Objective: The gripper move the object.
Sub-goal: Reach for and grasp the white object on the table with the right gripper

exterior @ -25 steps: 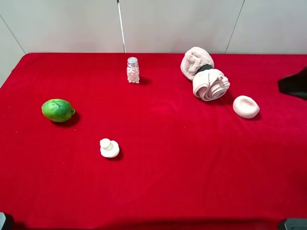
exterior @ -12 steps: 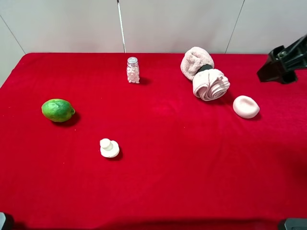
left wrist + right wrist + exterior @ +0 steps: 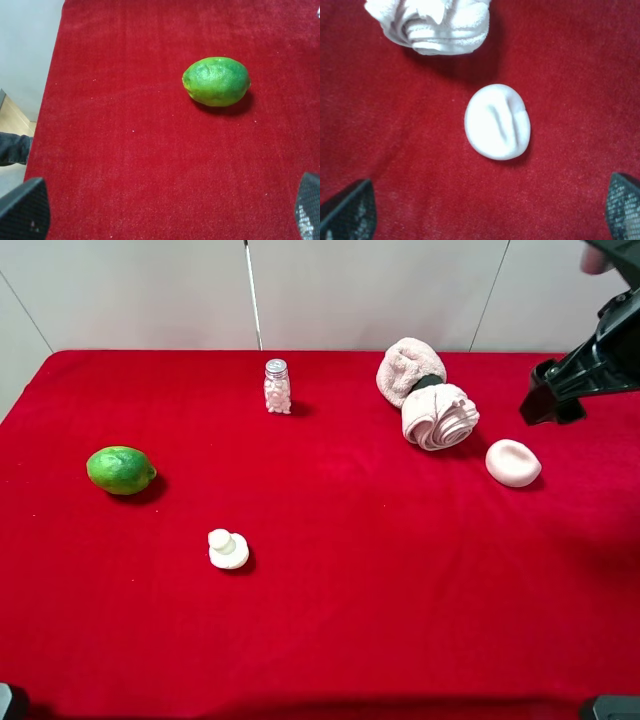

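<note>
Well, the right pincer (image 3: 550, 405) hangs above the table's (image 3: 330, 640) far right corner, jaws spread wide and empty, its arm (image 3: 612, 348) cut off from sight. Near it the pale pink object (image 3: 513, 462) lies by the right edge, just beside the rolled towels (image 3: 438, 415), which half hide a dark thing (image 3: 428, 382). The left pincer (image 3: 165, 210), even wider and empty, shows only fingertips (image 3: 22, 212) near the lime (image 3: 216, 81). Any print on the jar (image 3: 277, 387) is too small to read.
</note>
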### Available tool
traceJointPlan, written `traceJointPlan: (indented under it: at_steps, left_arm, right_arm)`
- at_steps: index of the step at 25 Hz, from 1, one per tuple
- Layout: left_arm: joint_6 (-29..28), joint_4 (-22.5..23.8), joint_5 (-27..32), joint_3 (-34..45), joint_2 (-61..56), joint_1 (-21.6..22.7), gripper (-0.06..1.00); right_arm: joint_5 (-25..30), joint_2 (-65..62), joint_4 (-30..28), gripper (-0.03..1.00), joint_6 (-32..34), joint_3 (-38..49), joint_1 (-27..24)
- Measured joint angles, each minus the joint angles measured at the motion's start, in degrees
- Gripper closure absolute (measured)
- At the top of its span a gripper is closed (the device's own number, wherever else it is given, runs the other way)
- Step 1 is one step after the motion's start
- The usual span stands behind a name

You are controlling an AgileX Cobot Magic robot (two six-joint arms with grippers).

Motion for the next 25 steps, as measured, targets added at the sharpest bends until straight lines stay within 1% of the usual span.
traceJointPlan:
  at_steps: [9, 14, 17, 25]
  left_arm:
    - [0.0, 0.0, 0.0, 0.0, 0.0, 0.0, -0.03]
    - [0.0, 0.0, 0.0, 0.0, 0.0, 0.0, -0.03]
    - [0.0, 0.0, 0.0, 0.0, 0.0, 0.0, -0.03]
    - [0.0, 0.0, 0.0, 0.0, 0.0, 0.0, -0.03]
  right_arm:
    - [-3.9, 6.31, 0.05, 0.27, -1.33, -0.06, -0.89]
    - [-4.3, 9.85, 0.0, 0.27, -1.49, -0.08, -3.11]
    - [-4.77, 11.98, 0.0, 0.27, -1.88, -0.08, -3.58]
    - [-9.44, 16.52, -0.04, 0.27, -2.82, -0.12, -3.58]
